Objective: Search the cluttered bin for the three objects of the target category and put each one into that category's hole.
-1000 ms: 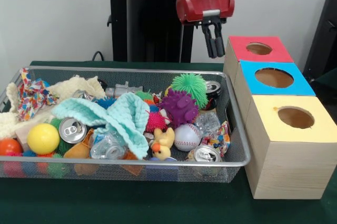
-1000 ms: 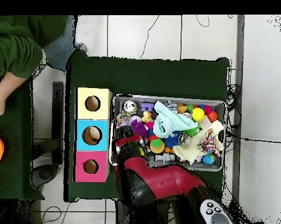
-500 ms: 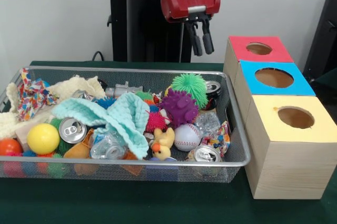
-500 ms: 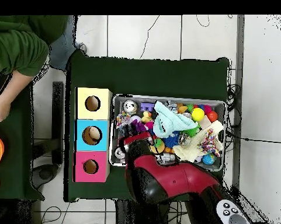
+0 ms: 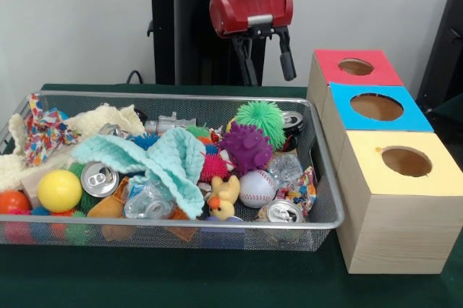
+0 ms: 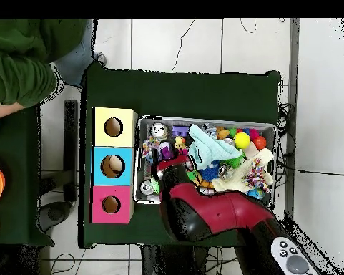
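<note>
We see a dark green tabletop (image 5: 217, 279) before a plain pale wall; from above, white floor tiles and cables surround it, and a person's green sleeve (image 6: 21, 57) shows at the upper left corner.

A silver wire-mesh bin (image 5: 327, 199) takes up the left and middle of the tabletop in the front view. Just beside its right wall stand three wooden boxes with round holes on top: the red-topped box (image 5: 356, 67) at the far edge, the blue-topped box (image 5: 376, 108) in the middle, and the yellow-topped box (image 5: 405, 163) nearest the front edge.

The bin is packed. A mint knitted cloth (image 5: 155, 163) sprawls over the centre, with a crushed silver can (image 5: 99, 178) touching its left side. A smooth yellow ball (image 5: 59, 190) lies near the front left corner. A purple spiky rubber ball (image 5: 246, 147) sits below a green stringy ball (image 5: 261, 119); a white baseball (image 5: 256, 188) and a yellow rubber duck (image 5: 224, 197) lie by the front rim. A patterned rag (image 5: 43, 131) fills the far left corner.

The red and black tool (image 5: 266, 66) hangs above the bin's far rim, fingers spread apart, grasping nothing.
</note>
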